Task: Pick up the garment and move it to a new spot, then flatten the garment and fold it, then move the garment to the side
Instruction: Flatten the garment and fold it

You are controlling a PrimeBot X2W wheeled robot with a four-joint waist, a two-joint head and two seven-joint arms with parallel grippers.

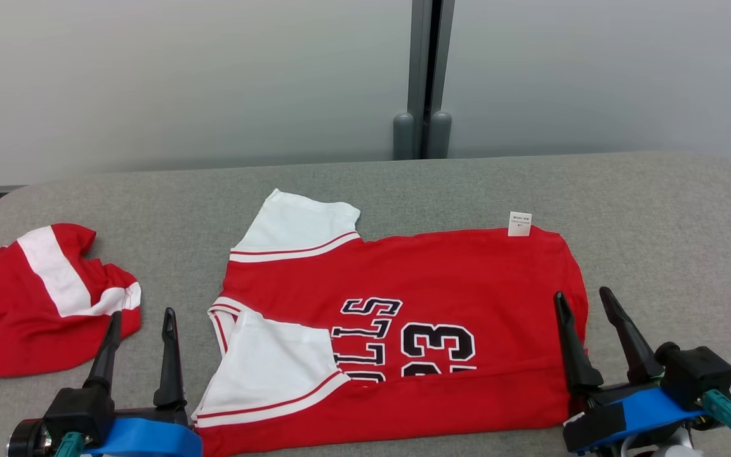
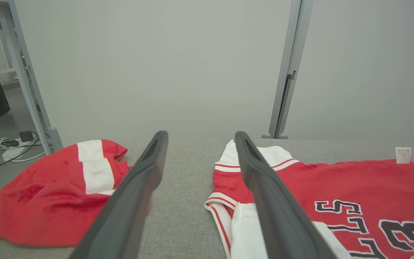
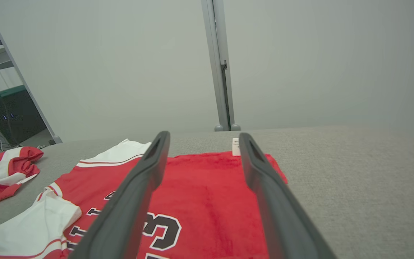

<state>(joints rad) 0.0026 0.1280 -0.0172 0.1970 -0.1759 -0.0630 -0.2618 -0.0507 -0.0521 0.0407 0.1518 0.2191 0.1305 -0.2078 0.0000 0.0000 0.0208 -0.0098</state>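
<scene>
My left hand [image 1: 142,313] and right hand [image 1: 581,293] both gape wide, holding nothing; the red jersey [image 1: 467,273] lies on the grey surface [image 1: 403,181] between them, near edge folded over its lettering; a crumpled red garment [image 1: 16,317] sits far left.

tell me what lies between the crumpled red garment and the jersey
Bare grey table, with the left gripper open at the gap's near end, as the head view shows.
</scene>
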